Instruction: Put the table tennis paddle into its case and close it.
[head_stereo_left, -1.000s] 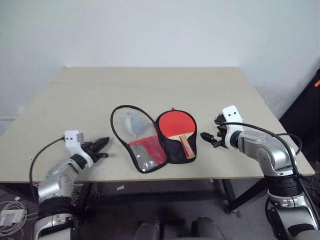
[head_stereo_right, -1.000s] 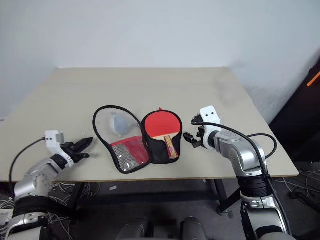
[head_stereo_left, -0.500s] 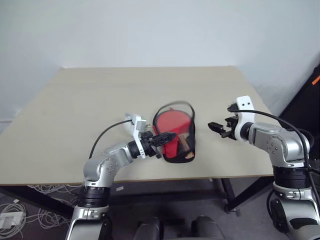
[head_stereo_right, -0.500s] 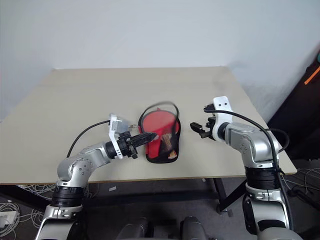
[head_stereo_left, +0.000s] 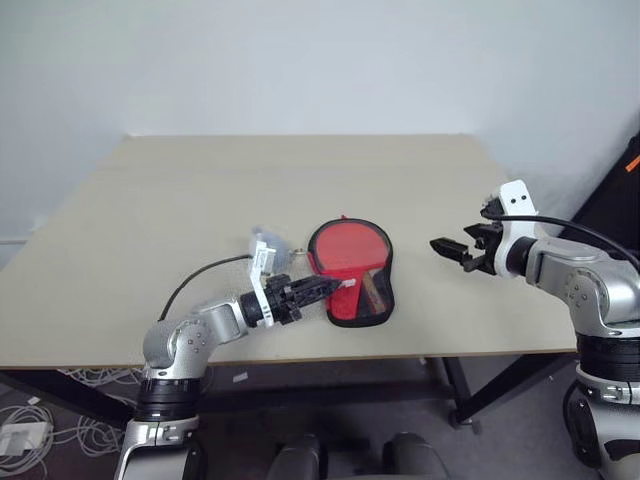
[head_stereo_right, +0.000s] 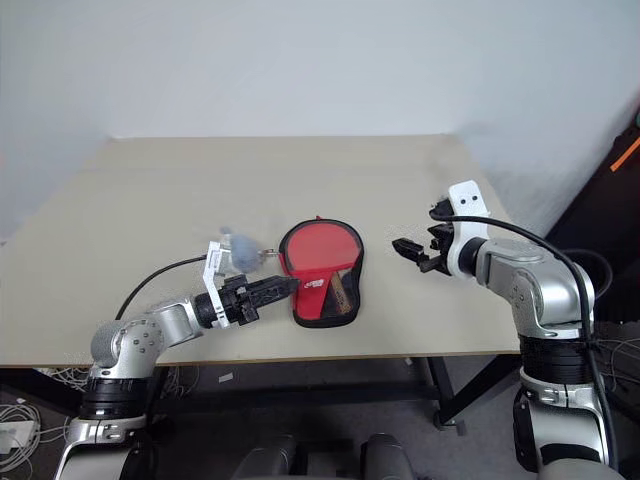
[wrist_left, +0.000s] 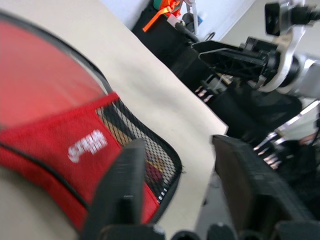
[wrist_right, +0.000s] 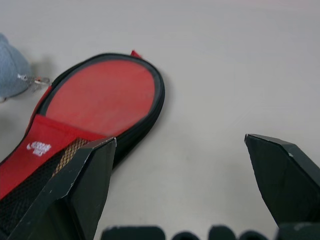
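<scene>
We look down over a light beige tabletop (head_stereo_left: 200, 190) set against a pale wall. Near its front edge, a little right of centre, lies the case (head_stereo_left: 352, 270), a red paddle-shaped pouch with black zipper edging. Its flap is folded over so that the red outside faces up, with a small white logo and a black mesh pocket at the handle end. Through the mesh we make out something light brown, likely the wooden handle of the table tennis paddle (head_stereo_left: 372, 290), which lies inside the case. Whether the zipper is done up, we cannot tell.

The left tool (head_stereo_left: 325, 287) reaches in from the left, pointing roughly level toward the right, its fingertips at the near left edge of the case. In the left wrist view its two black fingers (wrist_left: 122, 187) stand apart with a clear gap between them and nothing held; whether they touch the fabric, we cannot tell.

The right tool (head_stereo_left: 450, 249) hovers above the tabletop to the right of the case, apart from it, tilted slightly downward and pointing left. Its fingers (wrist_right: 75, 190) are spread wide and empty.

Just left of the case's round end lies a small pale blue-grey object (head_stereo_right: 242, 249) with a bit of metal attached.
</scene>
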